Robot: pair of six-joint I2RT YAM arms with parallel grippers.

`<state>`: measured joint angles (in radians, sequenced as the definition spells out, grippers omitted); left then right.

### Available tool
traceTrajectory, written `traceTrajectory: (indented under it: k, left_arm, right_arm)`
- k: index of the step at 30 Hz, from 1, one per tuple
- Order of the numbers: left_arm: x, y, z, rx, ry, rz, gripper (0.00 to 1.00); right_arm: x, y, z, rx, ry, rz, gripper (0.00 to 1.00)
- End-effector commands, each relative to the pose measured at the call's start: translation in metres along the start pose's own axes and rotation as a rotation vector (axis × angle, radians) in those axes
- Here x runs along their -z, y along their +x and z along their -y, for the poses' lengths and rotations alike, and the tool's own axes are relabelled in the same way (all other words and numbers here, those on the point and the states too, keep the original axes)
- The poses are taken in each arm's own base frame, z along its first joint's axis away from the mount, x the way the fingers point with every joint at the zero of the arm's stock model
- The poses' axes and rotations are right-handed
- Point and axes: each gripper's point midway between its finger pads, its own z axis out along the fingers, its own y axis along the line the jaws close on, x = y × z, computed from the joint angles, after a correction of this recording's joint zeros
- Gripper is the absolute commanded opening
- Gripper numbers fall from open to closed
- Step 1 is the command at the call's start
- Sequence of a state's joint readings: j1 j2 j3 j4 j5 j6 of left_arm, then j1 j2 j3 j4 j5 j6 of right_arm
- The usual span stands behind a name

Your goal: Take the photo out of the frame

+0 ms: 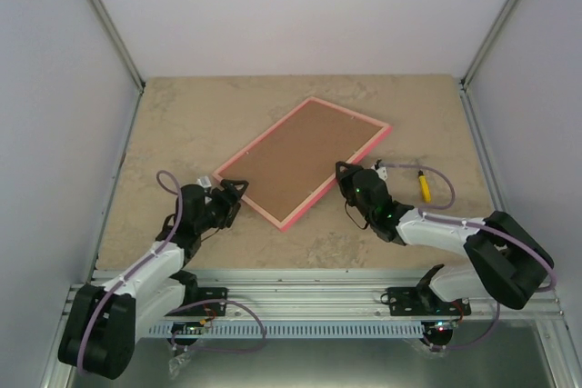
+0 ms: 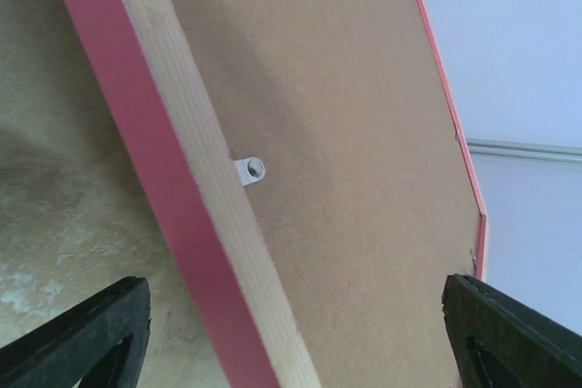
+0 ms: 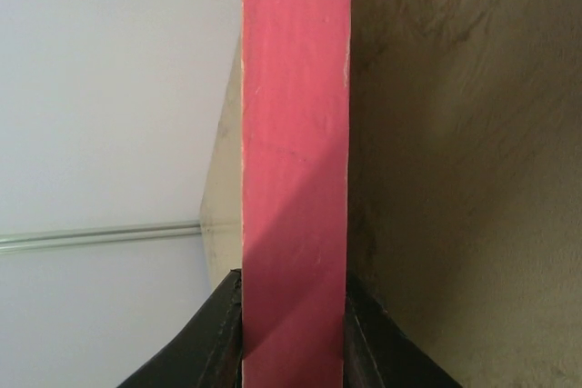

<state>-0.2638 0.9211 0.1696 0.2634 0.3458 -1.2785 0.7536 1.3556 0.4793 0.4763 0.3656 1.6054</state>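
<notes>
While the right pincer (image 3: 291, 281) pinches the frame (image 1: 305, 156), the left pincer (image 2: 291, 315) gapes around its left corner.

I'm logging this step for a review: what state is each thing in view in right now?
frame: back side up, one edge clamped by the right gripper.
backing board: in place in the frame.
photo: hidden, cannot tell.
white tab: sits over the backing board's edge.
left gripper: open, fingers either side of the frame's corner.
right gripper: shut on the frame.
yellow stick: lying flat, apart from the frame.
</notes>
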Motion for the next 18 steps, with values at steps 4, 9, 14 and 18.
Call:
traceTrajectory:
  k: [4,9,14,18]
  left_arm:
    - [-0.004,0.002,0.017,0.048,0.096,0.005,0.81]
    - [0.003,-0.001,0.016,0.118,0.145,0.044,0.63]
    - [0.009,-0.006,0.018,0.137,0.174,0.083,0.49]
    - [0.013,-0.007,0.020,0.159,0.200,0.098,0.41]
  right_arm:
    - [-0.002,0.014,0.022,0.035,0.054,-0.066,0.01]
    - [-0.001,0.017,0.027,0.025,0.075,-0.086,0.03]
    - [-0.001,0.022,0.030,0.019,0.084,-0.118,0.09]
    - [0.000,0.029,0.031,0.010,0.091,-0.153,0.11]
